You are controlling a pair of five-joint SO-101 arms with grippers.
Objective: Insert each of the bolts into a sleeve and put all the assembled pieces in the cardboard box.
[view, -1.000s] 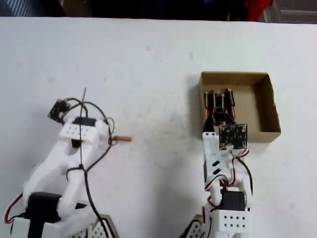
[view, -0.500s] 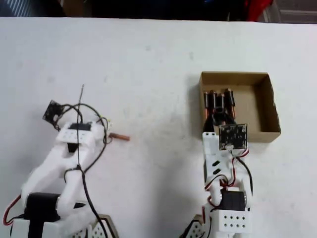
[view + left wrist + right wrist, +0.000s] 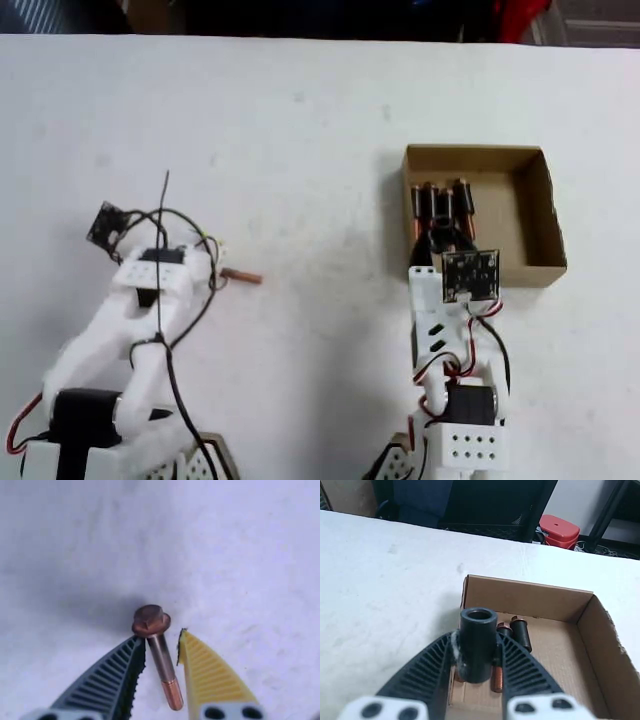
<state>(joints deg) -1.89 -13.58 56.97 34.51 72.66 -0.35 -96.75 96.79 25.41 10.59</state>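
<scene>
Bolt pickup is judged to be the step in hand. The bolt (image 3: 156,656) is seen lying on the table (image 3: 250,555), its shank between the fingers of the left end effector (image 3: 161,640) and its hex head just past the tips. The fingers are spread narrowly: the grey one is touching the shank near the head, while a small gap is left at the yellow one, so nothing is pinched yet.

Closure should be made squarely on the shank, below the head, so the bolt is not rolled or tilted. The threaded end should be kept free for insertion.

The right end effector (image 3: 477,639) is pressed onto the sleeve (image 3: 478,652), held upright with its bore open at the top, at the near edge of the box (image 3: 530,597). Assembled pieces (image 3: 440,205) are seen lying inside the box.
</scene>
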